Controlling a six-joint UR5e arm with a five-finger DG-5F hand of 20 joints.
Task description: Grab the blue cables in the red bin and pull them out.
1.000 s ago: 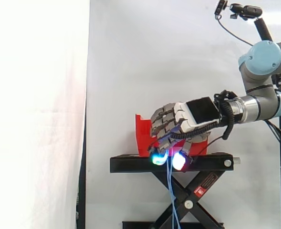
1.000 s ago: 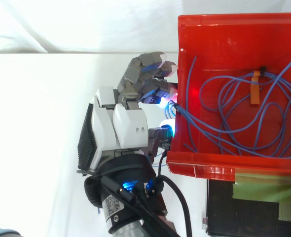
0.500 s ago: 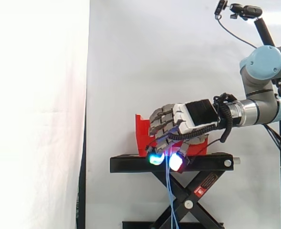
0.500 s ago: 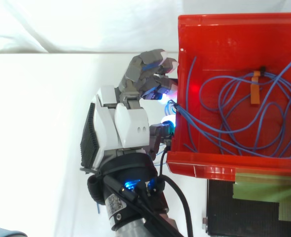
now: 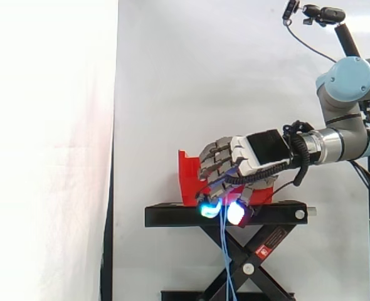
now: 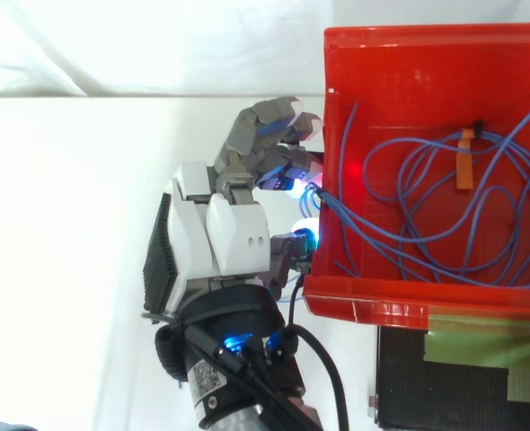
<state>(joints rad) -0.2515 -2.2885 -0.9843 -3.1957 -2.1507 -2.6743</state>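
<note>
**Blue cables trail over the bin wall into a clenched hand**

You see the red bin (image 6: 400, 310) on the black stand (image 5: 172, 216) holding loose coils of blue cables (image 6: 503, 260). A few strands cross its wall and hang below the stand top. The hand (image 6: 234, 233) sits just outside that wall, palm facing the bin, with its fingers curled around those strands.

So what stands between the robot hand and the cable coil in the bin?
In the top view, one wall of the red bin; blue cables cross over it into the curled fingers of the robot hand.
</note>
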